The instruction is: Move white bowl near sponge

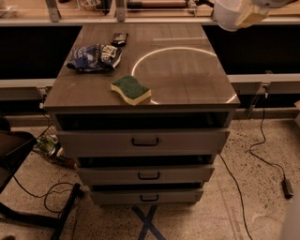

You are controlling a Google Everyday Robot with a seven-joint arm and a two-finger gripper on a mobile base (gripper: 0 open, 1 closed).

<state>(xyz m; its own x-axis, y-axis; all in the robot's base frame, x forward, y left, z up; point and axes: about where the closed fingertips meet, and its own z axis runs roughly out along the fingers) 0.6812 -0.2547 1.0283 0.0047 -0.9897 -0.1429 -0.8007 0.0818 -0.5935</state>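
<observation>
The sponge (131,89), dark green on top with a yellow body, lies near the front edge of the cabinet top (187,79), left of the middle. The white bowl (227,15) hangs in the air at the top right, above and beyond the cabinet's back right corner. My gripper (253,13) is at the top right edge of the camera view, shut on the bowl's rim, with one yellowish finger (249,18) against it. The bowl is far from the sponge, up and to the right of it.
A blue-and-white snack bag (93,56) lies at the left of the top and a small dark packet (119,37) behind it. The cabinet has three drawers (145,140). A cable (262,154) runs on the floor at right; a chair base (28,206) stands at left.
</observation>
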